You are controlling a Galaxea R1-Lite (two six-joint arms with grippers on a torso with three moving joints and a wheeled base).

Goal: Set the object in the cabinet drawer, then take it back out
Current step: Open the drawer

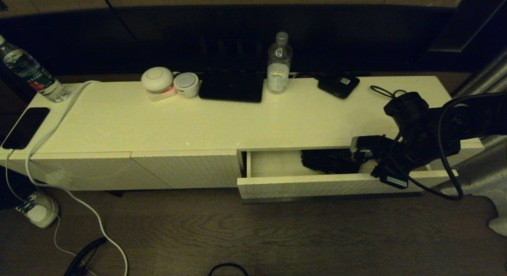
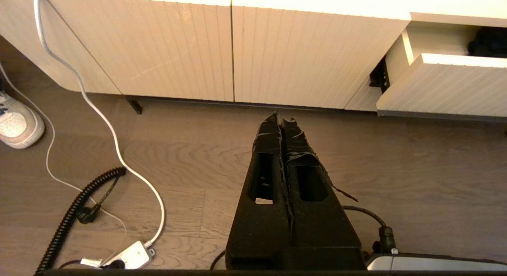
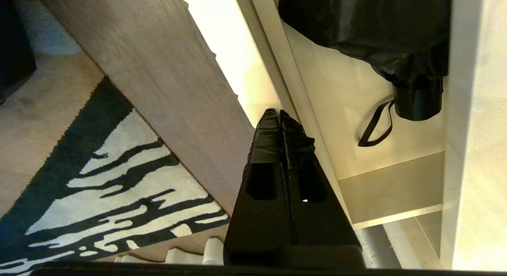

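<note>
You see matte black tapered fingers [image 3: 277, 149] wrapped in wrinkled black tape, with rectangular cut-outs; black cables loop around the right arm [image 1: 427, 137]

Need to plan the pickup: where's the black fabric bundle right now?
The black fabric bundle lies inside the open drawer at the cabinet's right end in the head view, just left of the shut right hand, which isn't holding it.

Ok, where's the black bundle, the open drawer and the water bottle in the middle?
black bundle [image 1: 326, 161], head view, on its folded fabric.
open drawer [image 1: 317, 185], head view, on its ribbed front.
water bottle [image 1: 279, 68], head view, on its clear body.
</note>
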